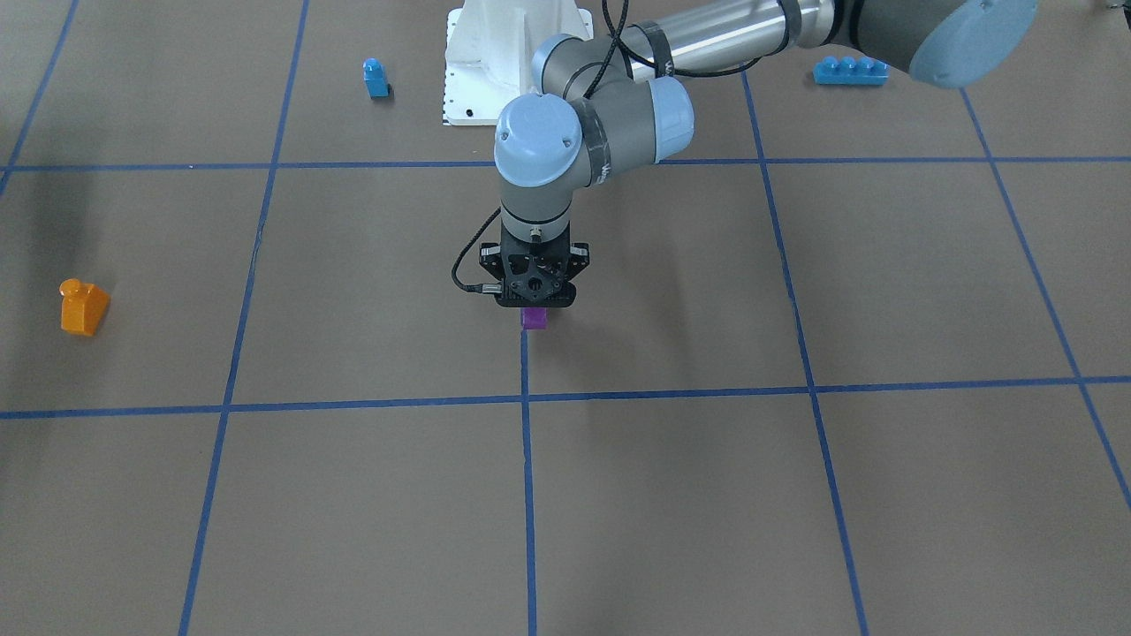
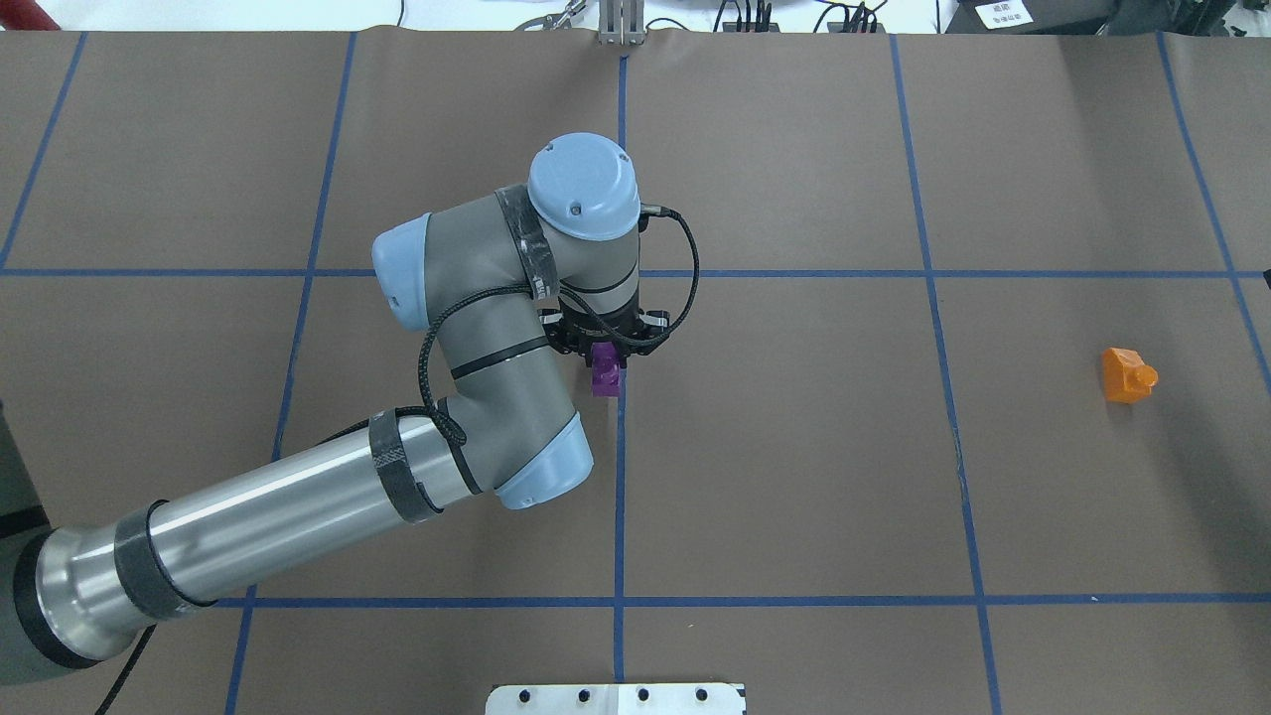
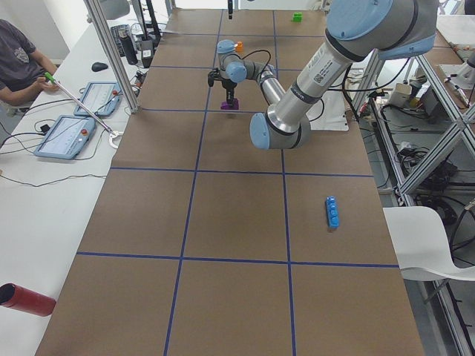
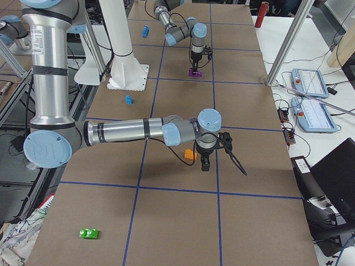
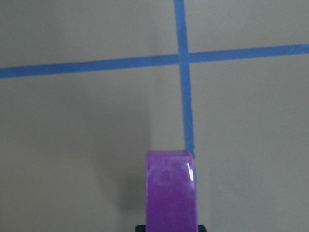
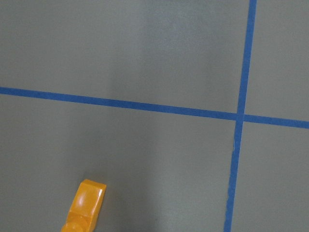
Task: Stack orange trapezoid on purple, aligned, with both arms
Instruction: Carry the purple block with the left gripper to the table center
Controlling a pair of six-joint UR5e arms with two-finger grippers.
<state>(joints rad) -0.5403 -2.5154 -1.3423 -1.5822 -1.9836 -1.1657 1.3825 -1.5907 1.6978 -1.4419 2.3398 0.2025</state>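
Observation:
The purple brick point(image 1: 533, 319) is at the table's middle, by a blue tape line, and is lifted off the mat. It also shows in the overhead view point(image 2: 605, 372) and fills the bottom of the left wrist view point(image 5: 171, 193). My left gripper point(image 1: 531, 305) points straight down and is shut on it. The orange trapezoid point(image 2: 1128, 375) lies alone far out on my right side point(image 1: 83, 306). It shows at the bottom edge of the right wrist view point(image 6: 86, 203). My right gripper point(image 4: 206, 162) shows in the exterior right view, above the orange brick point(image 4: 189, 154). I cannot tell if it is open.
A small blue single-stud brick point(image 1: 375, 78) and a long blue brick point(image 1: 850, 71) lie near the white robot base point(image 1: 495, 71). A green brick point(image 4: 89, 233) lies at the table's right end. An operator and tablets sit along the far side point(image 3: 70, 137).

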